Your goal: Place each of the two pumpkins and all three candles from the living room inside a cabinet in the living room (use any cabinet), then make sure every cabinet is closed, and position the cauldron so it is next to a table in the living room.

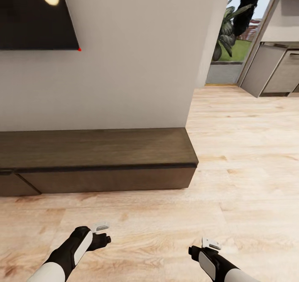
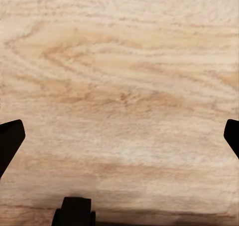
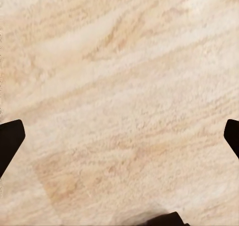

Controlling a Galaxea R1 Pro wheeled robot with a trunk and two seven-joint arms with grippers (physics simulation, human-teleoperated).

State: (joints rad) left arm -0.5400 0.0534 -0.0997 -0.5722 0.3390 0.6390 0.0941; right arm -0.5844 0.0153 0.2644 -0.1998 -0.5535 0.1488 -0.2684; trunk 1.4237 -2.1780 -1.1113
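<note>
head view: the cabinet (image 1: 97, 159), a long low dark-brown unit, runs across the middle of the frame against a pale wall (image 1: 137, 66); its right end stands at centre right. its fronts look shut along the visible stretch, though a seam at lower left is too dim to judge. no pumpkins, candles or cauldron lie on its top or on the plank floor (image 1: 241, 170), so how much is stowed cannot be told from here.

left gripper (image 1: 102, 232) hangs low at lower left, right gripper (image 1: 207, 245) at lower right, both above bare floor and near the cabinet front. in each wrist view the dark fingers (image 2: 10, 141) (image 3: 10, 138) sit at opposite frame edges, wide apart and holding nothing.

surroundings: a wall tv (image 1: 35, 14) at upper left; a doorway with plants (image 1: 232, 25) and grey kitchen units (image 1: 276, 70) at upper right. nothing blocks the floor ahead.
</note>
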